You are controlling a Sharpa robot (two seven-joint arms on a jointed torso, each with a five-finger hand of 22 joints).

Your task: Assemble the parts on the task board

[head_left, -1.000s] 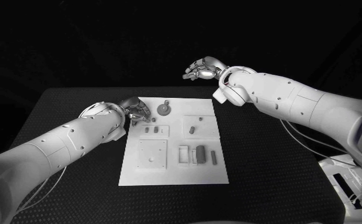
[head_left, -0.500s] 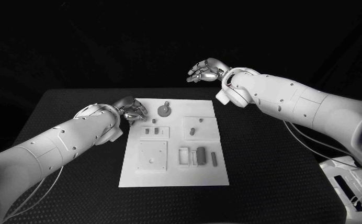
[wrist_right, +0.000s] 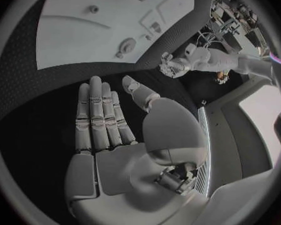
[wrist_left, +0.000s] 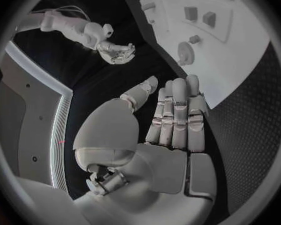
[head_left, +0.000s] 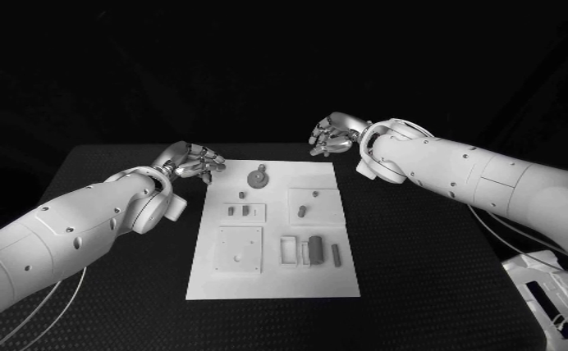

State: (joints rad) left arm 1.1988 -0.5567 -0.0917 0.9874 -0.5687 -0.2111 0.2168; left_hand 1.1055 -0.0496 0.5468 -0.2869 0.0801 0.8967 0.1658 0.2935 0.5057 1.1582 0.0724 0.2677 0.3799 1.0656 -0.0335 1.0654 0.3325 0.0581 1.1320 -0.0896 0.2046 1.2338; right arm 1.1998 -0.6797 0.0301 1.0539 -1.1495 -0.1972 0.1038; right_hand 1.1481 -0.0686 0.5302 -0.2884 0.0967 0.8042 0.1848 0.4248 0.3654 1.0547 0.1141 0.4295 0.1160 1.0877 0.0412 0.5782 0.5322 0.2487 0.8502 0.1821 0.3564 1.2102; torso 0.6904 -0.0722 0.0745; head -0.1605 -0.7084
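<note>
You are holding both hands empty at the far corners of the board [head_left: 272, 273], likely so the whole layout lies in sight before a part is picked.

Your left hand [head_left: 190, 160] is hovering off the board's far left corner. In its wrist view the fingers [wrist_left: 176, 116] are lying straight and side by side, the thumb standing a little apart, and nothing is sitting in the palm. The round part [head_left: 257, 175] is lying just ahead of those fingertips, on the board's near edge to them; the two small blocks [head_left: 244, 211] are sitting further out beyond it.

Your right hand [head_left: 332, 136] is hovering off the far right corner, just outside the board's edge. Its wrist view shows the fingers [wrist_right: 100, 117] stretched flat with the thumb spread aside, again gripping nothing. Beyond those fingertips the round part [wrist_right: 126, 46] is showing, with the other pieces spread over the board.

The parts are lying loose: the raised plate [head_left: 238, 246] with its central hole, and the tall pieces [head_left: 309, 248] beside it. None looks joined to another, so I judge assembly is barely begun.

The round part is nearest to the left fingertips, which makes it the likely first pick. It looks flat, so a pinch at its rim would suit better than a full wrap.
</note>
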